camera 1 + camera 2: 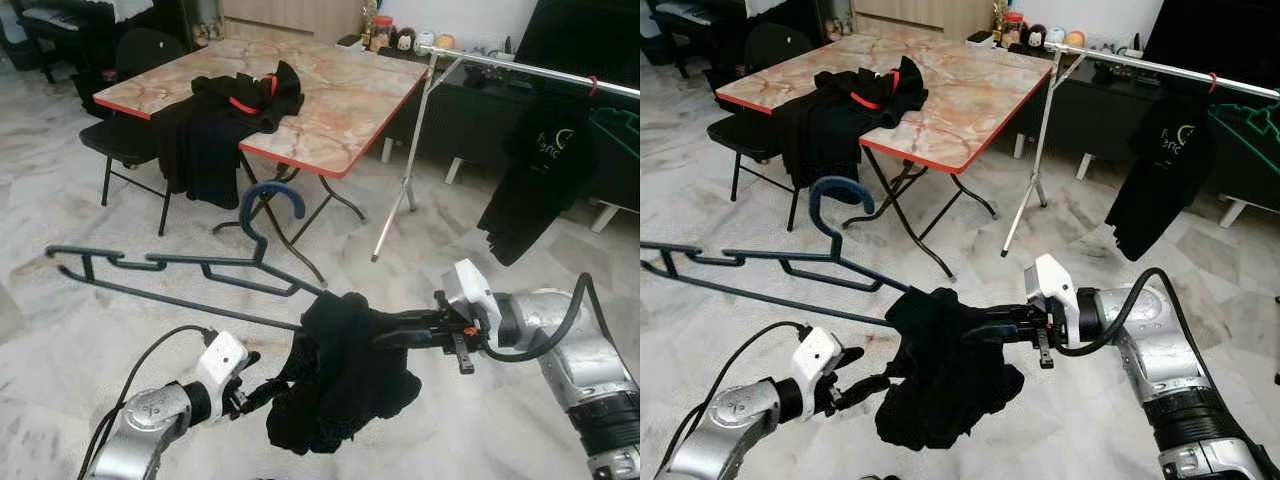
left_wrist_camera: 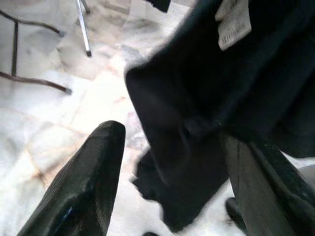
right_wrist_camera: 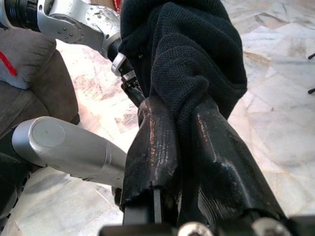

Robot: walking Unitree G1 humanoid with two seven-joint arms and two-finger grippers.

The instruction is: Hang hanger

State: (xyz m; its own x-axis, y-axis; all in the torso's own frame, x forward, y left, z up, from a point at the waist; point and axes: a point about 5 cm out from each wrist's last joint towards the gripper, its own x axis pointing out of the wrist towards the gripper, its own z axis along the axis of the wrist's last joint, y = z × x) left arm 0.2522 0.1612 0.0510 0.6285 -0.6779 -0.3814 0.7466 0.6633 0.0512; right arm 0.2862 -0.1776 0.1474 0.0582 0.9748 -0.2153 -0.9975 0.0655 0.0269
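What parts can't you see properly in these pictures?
- Right end of the dark hanger: in both eye views, the bunched black garment covers it.
- Right end effector: in its wrist view, the garment wraps its fingertips.
- Left end effector: in the eye views, one of its tips blends into the garment.
- Clothes rail: cut off by the right edge of the eye views.

Dark blue hanger (image 1: 180, 265), black garment (image 1: 340, 370), marble-patterned table (image 1: 340, 100).
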